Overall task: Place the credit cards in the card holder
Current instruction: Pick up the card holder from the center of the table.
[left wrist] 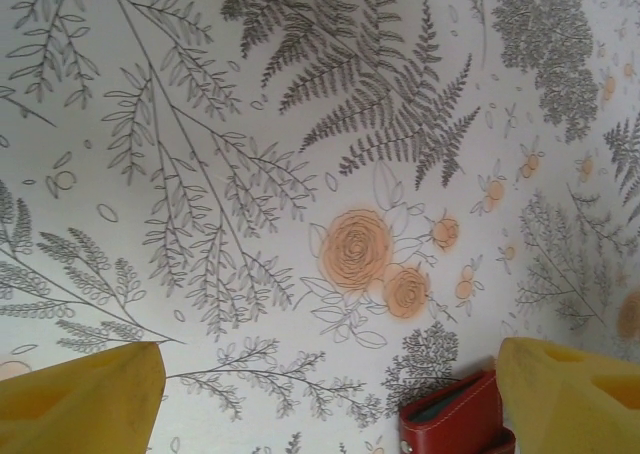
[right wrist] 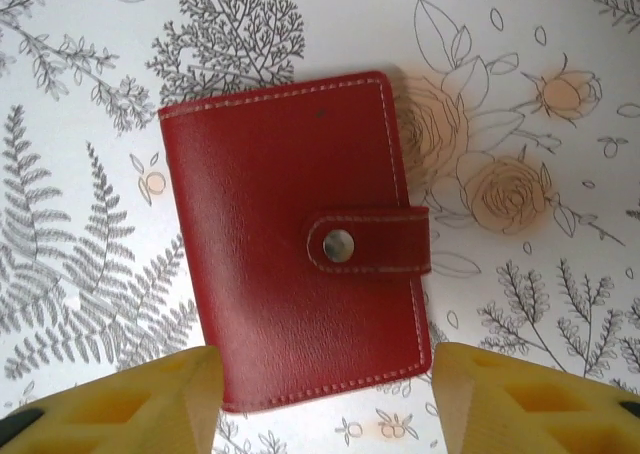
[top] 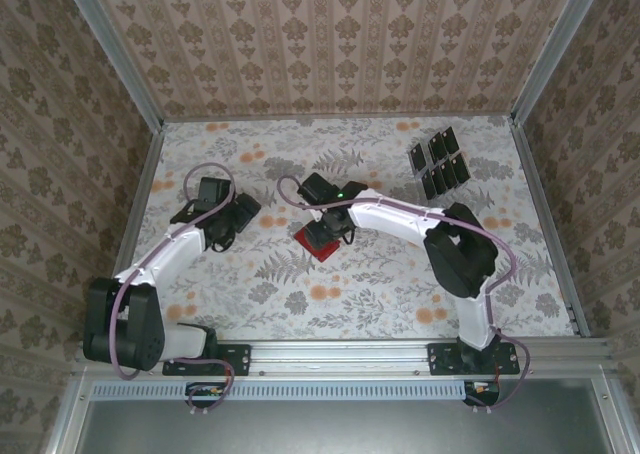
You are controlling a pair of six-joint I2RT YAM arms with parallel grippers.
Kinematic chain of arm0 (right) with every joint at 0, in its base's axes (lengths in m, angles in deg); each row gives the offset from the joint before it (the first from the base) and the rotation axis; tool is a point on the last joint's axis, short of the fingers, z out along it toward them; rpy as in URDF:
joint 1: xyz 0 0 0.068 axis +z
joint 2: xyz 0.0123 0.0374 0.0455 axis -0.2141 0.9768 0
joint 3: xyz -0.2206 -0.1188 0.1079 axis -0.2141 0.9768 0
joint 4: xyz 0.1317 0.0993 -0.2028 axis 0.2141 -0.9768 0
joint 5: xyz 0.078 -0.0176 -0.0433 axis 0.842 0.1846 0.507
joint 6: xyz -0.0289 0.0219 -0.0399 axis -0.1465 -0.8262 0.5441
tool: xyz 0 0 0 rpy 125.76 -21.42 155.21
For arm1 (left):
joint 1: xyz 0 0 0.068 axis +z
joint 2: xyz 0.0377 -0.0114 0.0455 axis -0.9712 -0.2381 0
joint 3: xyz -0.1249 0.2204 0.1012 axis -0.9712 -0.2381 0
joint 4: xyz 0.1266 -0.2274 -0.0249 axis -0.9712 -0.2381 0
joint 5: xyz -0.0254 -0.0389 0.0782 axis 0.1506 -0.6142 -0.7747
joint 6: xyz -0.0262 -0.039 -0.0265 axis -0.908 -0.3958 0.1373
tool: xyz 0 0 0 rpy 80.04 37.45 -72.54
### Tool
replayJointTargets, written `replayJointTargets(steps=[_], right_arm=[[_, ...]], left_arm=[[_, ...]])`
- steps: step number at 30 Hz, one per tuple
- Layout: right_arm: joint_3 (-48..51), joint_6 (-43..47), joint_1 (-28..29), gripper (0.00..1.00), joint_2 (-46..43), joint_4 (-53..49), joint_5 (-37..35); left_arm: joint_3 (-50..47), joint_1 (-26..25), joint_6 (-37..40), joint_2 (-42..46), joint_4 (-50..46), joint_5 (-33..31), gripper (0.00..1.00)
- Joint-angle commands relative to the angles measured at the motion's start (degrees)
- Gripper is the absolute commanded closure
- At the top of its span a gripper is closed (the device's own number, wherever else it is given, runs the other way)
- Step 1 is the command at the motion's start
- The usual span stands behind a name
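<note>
Two tips: your right claw is spread with the closed card holder sitting below its jaws, so square up on its edges and squeeze gently so it doesn't skid.

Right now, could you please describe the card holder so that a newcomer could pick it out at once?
On the floral-patterned table, look near the middle. There lies a small red leather-look folding wallet, shut by a strap with a metal snap. It is the only red thing; the thin black rectangular cards sit apart at the far right corner.
</note>
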Motion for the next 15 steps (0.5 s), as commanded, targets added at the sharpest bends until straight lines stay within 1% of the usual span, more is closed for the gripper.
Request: replayJointTargets(steps=[1, 8, 15], right_arm=[[-3.98, 2.43, 0.74, 0.45, 3.08, -4.6, -3.58], [-8.51, 3.71, 1.04, 0.48, 7.04, -5.75, -6.12], [-11.22, 4.37, 1.12, 0.49, 10.01, -6.29, -6.43]], left_arm=[[-1.0, 1.03, 1.96, 1.3, -1.62, 1.95, 0.12], [-1.48, 2.07, 2.14, 1.13, -1.03, 3.07, 0.12], [-1.67, 2.25, 2.23, 0.95, -0.56, 3.27, 0.11]])
